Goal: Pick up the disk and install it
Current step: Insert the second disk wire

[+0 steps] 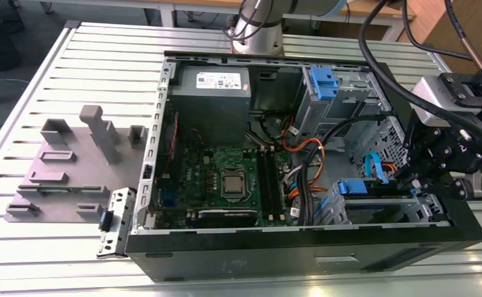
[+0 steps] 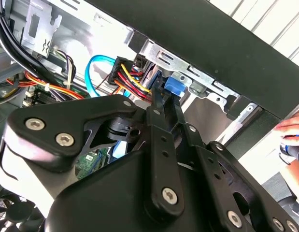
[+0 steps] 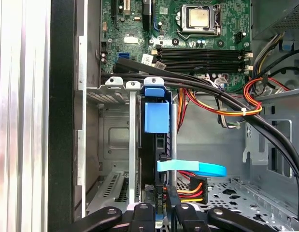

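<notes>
fingers (image 3: 158,212) pinched on disk (image 3: 154,159) | cables (image 3: 221,99) crossing above | drive cage (image 3: 115,89) alongside

This is a robotics lab or test workshop — not a home or an office. In the exterior view an opened desktop computer case (image 1: 307,247) lies on its side on a worktop (image 1: 51,80) of ribbed aluminium slats, its motherboard (image 1: 224,179) and bundled cables (image 1: 307,154) exposed. Beside it on the worktop sits a grey fixture (image 1: 67,167) with upright holders for parts. The robot arm's base (image 1: 257,28) is mounted at the worktop's far edge — beyond it stand plain tables (image 1: 142,6) and a grey floor (image 1: 10,86).
</notes>
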Motion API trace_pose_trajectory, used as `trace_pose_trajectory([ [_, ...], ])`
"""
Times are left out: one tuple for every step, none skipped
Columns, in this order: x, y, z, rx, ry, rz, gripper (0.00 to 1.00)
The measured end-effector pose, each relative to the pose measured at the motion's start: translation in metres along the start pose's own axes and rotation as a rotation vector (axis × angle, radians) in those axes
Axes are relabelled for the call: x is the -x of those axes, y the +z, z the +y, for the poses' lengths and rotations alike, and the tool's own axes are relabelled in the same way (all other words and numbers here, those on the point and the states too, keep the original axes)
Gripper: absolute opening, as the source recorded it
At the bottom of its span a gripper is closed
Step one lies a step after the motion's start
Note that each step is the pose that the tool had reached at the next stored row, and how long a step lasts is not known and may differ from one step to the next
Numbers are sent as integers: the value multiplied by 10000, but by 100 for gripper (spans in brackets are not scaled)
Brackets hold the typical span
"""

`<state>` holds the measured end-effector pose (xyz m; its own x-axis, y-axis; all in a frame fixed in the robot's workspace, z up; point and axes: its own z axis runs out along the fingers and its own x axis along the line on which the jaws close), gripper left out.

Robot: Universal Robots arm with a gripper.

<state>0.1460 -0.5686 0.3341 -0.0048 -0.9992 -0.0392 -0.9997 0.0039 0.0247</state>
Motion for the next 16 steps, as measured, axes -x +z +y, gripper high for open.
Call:
trace_pose_trajectory([
  [0, 0, 0, 0, 0, 1, 24],
  [0, 0, 0, 0, 0, 0, 24],
  [0, 0, 0, 0, 0, 0, 24],
  [0, 0, 0, 0, 1, 0, 24],
  [0, -1, -1, 0, 0, 2, 22],
  [0, 0, -1, 0, 0, 1, 22],
  [0, 0, -1, 0, 0, 0, 16],
  [0, 0, -1, 0, 0, 0, 16],
  [0, 0, -1, 0, 0, 0, 16],
  [0, 0, -2, 0, 0, 0, 16],
  [0, 0, -2, 0, 0, 0, 16],
  [0, 0, -2, 0, 0, 1, 16],
  [0, 0, -2, 0, 0, 0, 16],
  [0, 0, -2, 0, 0, 0, 16],
  [0, 0, -2, 0, 0, 0, 16],
  [1, -5, -2, 0, 0, -1, 16],
])
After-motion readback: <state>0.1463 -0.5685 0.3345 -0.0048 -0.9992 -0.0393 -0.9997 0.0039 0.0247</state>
